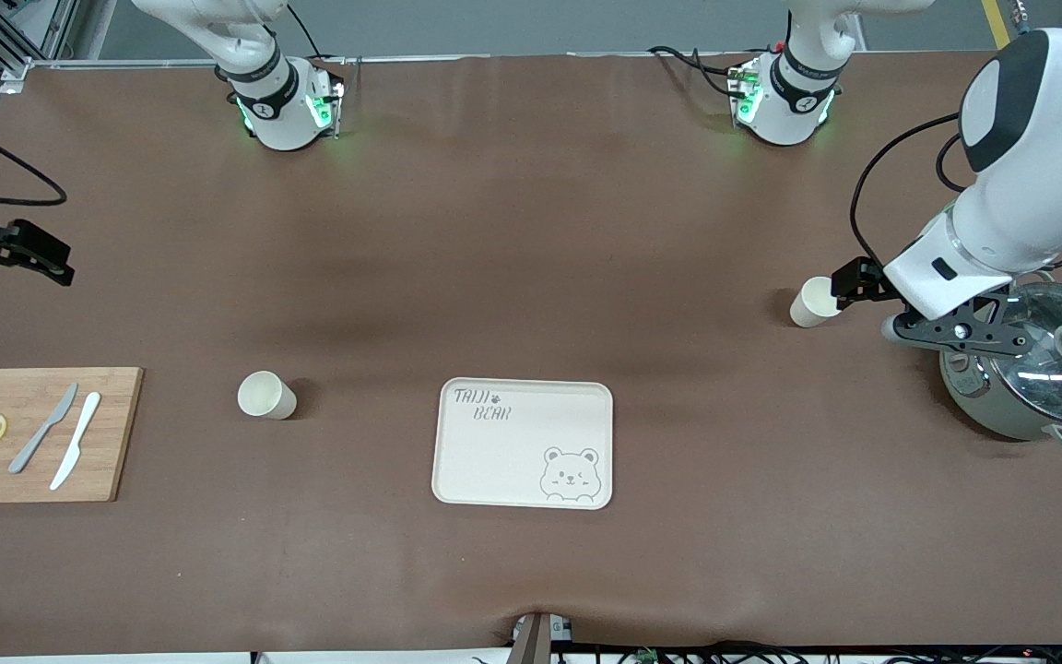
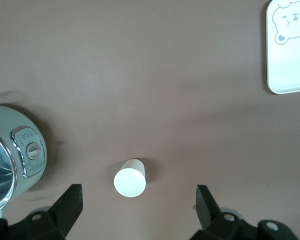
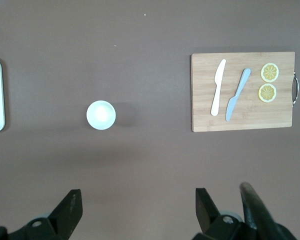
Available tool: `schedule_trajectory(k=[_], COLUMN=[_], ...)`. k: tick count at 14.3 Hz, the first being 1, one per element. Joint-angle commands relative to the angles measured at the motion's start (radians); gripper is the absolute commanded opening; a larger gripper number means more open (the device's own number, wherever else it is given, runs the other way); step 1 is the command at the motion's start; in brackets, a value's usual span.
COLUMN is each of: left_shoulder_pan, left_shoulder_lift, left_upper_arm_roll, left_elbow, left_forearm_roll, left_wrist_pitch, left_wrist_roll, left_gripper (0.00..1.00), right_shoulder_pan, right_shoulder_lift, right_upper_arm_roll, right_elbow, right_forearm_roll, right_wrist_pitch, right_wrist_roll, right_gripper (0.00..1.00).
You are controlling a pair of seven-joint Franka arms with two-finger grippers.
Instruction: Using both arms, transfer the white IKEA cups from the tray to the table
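1. With both cups off the tray [image 1: 524,443], the task looks at its last step: release and retreat.
2. Left gripper [image 1: 849,288]: jaws wide, holding nothing. One cup [image 1: 813,302] stands upright on the table [image 1: 531,231] well below its fingertips; in the left wrist view it sits below and between the open fingers [image 2: 69,202], clear of them.
3. Right gripper [image 1: 29,251]: jaws wide, empty, up near the right arm's end of the table. The other cup [image 1: 265,395] stands upright well apart from it, between a board [image 1: 38,433] and the tray.
4. A pot [image 1: 1033,373] sits well below the left wrist.
5. Judgement: next move calls for no lifting of the left gripper, as its fingers are too high to tip the cup.
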Motion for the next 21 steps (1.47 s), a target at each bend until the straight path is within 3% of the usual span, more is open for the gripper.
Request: schedule_trajectory(k=[1,8,21], left_shoulder_pan=[0.005,0.006,0.003], left_shoulder_lift=[0.021,0.021,0.022], left_upper_arm_roll=[-0.006,-0.006,-0.006], left_elbow=[0.024,0.039,0.059], left_forearm_roll=[-0.015,-0.015,-0.011], left_wrist_pitch=[-0.011,-0.010,-0.010], left_wrist_roll=[-0.010,-0.005,-0.009], left_gripper=[1.00,1.00,1.00], right_shoulder_pan=[-0.011,0.000,0.045], right_shoulder_lift=[-0.001,0.004,0.004], right_upper_arm_roll=[0.007,0.018,0.018], right_elbow=[0.026,0.027,0.028], right_forearm_roll=[0.022,0.024,0.024], right_wrist_pitch=[-0.035,-0.141,-0.215], right_wrist_roll=[-0.018,-0.016,-0.013], right_gripper=[1.00,1.00,1.00])
